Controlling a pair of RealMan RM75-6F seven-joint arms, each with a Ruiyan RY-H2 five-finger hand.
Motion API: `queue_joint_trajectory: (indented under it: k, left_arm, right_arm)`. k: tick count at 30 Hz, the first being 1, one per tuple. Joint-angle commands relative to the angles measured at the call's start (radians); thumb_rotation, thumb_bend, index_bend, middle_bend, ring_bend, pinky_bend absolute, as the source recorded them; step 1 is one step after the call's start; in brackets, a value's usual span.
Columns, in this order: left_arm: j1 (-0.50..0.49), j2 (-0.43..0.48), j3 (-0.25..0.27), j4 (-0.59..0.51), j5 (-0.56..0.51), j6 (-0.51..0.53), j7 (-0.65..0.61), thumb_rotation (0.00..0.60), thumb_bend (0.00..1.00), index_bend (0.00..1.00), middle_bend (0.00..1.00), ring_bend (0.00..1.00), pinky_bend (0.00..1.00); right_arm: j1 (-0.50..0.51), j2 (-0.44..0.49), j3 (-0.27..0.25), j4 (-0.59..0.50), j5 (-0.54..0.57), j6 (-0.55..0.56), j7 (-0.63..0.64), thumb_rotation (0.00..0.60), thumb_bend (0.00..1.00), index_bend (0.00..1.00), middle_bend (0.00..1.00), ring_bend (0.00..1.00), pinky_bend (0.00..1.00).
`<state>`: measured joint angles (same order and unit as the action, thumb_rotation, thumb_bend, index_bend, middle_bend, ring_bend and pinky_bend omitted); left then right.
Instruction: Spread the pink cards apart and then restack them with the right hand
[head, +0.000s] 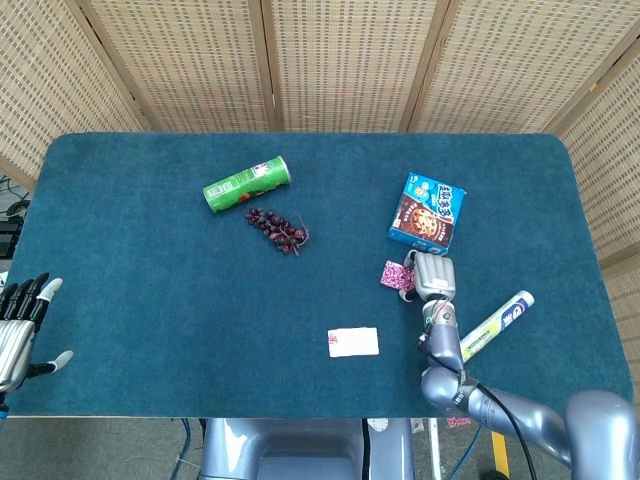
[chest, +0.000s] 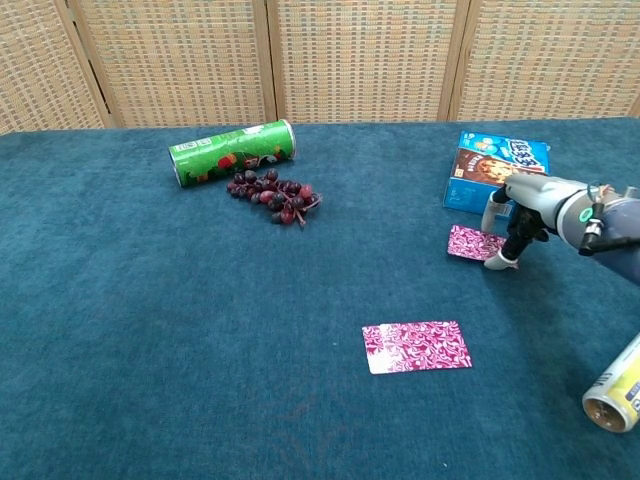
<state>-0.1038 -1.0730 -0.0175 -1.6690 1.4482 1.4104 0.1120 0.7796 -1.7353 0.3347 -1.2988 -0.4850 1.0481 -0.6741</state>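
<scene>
Chest view: no legible writing on green can, blue box.

No lettering is legible: print on the blue cardboard biscuit box and the green cylindrical snack can is too small to read.

Quick count of what's on the bench: two pink cards, one lying out near the front edge and the other further right, just in front of the box. One green snack can on its side. One bunch of dark grapes right next to it. One blue cookie box. One white and yellow tube on the right side. And two robot hands, the left hand at the left edge and the right hand by the box.
</scene>
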Motion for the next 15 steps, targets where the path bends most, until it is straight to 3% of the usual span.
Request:
queue_joint_trajectory:
  k: [1,15]
  left_arm:
    - [0.000,0.000,0.000,0.000,0.000,0.000,0.000,0.600,0.05,0.00,0.00,0.00,0.00]
    - [0.000,0.005,0.003,-0.001,0.004,-0.003,-0.014,0.600,0.05,0.00,0.00,0.00,0.00]
  right_arm:
    - [-0.006,0.021,-0.010,-0.044,-0.022,0.015,-0.001,0.600,0.57,0.65,0.87,0.84,1.00]
    - [-0.034,0.078,-0.100,-0.333,-0.125,0.142,-0.059,0.600,0.57,0.65,0.87,0.84,1.00]
